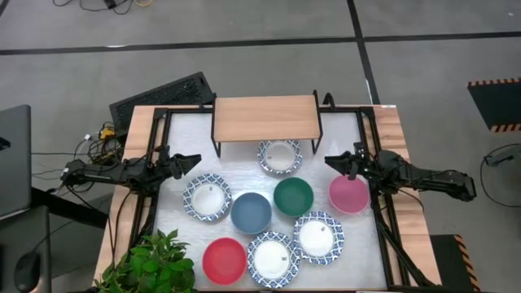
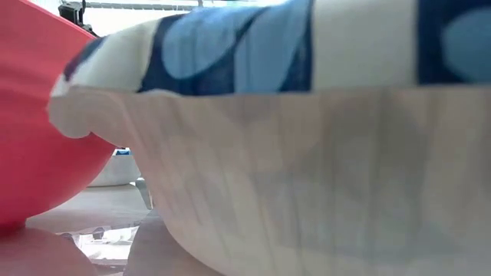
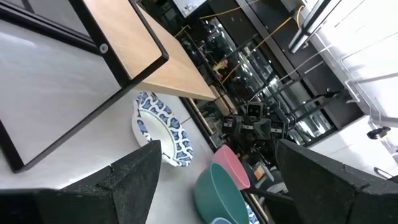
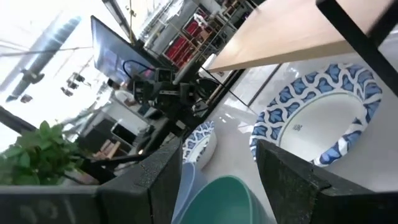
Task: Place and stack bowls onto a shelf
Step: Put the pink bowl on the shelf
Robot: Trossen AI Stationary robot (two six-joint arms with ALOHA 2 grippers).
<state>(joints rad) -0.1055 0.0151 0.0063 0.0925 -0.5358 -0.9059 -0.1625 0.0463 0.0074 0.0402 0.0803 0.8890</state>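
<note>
Eight bowls sit upright on the white table top below the shelf point(image 1: 264, 119): a patterned one point(image 1: 280, 155) partly under the shelf's near edge, another patterned one point(image 1: 207, 198), blue point(image 1: 251, 212), dark green point(image 1: 293, 196), pink point(image 1: 349, 194), red point(image 1: 224, 260), and two more patterned ones point(image 1: 273, 258) point(image 1: 318, 237). My left gripper point(image 1: 194, 161) hovers open at the table's left side, left of the bowls. My right gripper point(image 1: 330, 163) hovers open at the right, just above and beyond the pink bowl. Neither touches anything.
A potted green plant point(image 1: 153, 262) stands at the near left corner. A dark keyboard-like object point(image 1: 163, 95) lies beyond the far left corner. The low view is filled by a patterned bowl point(image 2: 307, 153) and the red bowl point(image 2: 38, 123) close up.
</note>
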